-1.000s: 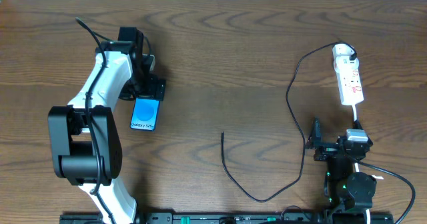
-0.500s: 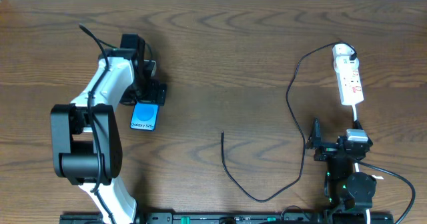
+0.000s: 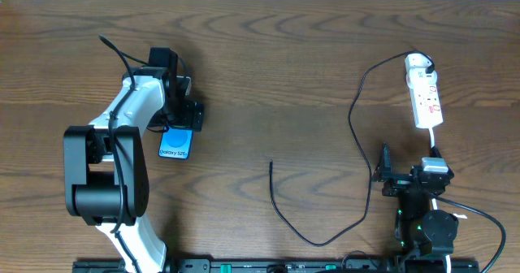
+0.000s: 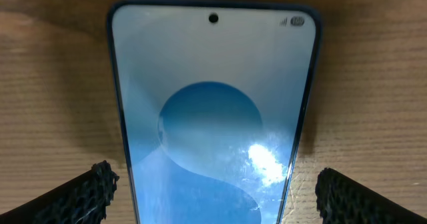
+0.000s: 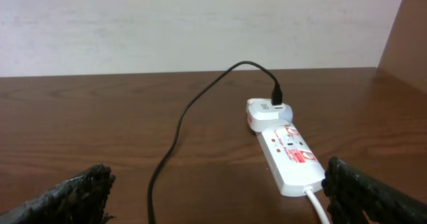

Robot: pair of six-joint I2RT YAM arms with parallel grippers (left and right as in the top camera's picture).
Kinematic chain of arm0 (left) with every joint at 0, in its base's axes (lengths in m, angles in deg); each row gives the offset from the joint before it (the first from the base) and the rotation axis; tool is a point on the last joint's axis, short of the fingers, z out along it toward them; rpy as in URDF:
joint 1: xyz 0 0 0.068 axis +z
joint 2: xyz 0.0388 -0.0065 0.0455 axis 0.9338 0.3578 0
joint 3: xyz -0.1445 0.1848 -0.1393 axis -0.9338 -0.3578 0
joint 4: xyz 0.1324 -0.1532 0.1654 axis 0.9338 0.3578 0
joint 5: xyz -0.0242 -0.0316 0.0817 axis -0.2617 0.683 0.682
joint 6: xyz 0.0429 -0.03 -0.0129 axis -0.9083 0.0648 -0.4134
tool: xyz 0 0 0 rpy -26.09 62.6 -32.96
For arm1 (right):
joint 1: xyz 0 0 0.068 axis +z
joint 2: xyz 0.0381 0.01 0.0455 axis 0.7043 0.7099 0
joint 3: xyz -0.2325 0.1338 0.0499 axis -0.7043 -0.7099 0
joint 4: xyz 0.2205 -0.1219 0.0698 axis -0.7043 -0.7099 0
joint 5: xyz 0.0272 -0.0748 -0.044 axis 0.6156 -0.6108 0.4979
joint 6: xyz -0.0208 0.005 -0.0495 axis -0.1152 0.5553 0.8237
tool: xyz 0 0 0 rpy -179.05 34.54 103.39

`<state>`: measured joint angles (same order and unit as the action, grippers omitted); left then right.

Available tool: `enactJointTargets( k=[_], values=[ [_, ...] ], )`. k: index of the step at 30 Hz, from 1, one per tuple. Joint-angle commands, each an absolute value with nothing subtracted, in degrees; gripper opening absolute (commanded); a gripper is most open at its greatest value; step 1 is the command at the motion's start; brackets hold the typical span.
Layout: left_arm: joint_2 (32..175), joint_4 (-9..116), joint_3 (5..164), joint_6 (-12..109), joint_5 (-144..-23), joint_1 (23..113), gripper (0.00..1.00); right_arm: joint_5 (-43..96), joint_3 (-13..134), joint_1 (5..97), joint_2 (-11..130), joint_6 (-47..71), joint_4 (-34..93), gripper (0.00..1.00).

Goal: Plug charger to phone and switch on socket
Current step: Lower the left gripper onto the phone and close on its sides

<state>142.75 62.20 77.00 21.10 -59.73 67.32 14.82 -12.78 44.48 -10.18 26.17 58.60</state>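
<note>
Phone (image 3: 175, 145) scrn: "Galaxy S25".

Dark wood-grain table (image 3: 268, 78) w/ pale wall (image 5: 167, 24) behind (far edge) & black rail (image 3: 244, 266) along near edge

Can't see the far end of the phone (image 3: 176, 145) from overhead, tucked under the left gripper (image 3: 179, 123). Loses its near end off the bottom edge in the left wrist view, with just the tips of the fingers (image 4: 83, 196) poking in. Can't make out the socket (image 3: 425, 94) switches or the charger (image 3: 351, 123) tip from above, way too small. Chops the white cord (image 5: 319, 209) at the right wrist view's bottom edge.
</note>
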Motion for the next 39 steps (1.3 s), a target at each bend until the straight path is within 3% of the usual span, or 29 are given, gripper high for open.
enactJointTargets(
  k=[1,39],
  values=[
    [143.5,62.3,76.3,21.0,-59.6,67.3,0.98,14.8,-12.9,44.9,-10.6,25.5,58.4,0.99],
    [143.5,58.9,72.6,21.0,-59.6,67.3,0.98,14.8,-12.9,44.9,-10.6,25.6,58.4,0.99]
  ],
)
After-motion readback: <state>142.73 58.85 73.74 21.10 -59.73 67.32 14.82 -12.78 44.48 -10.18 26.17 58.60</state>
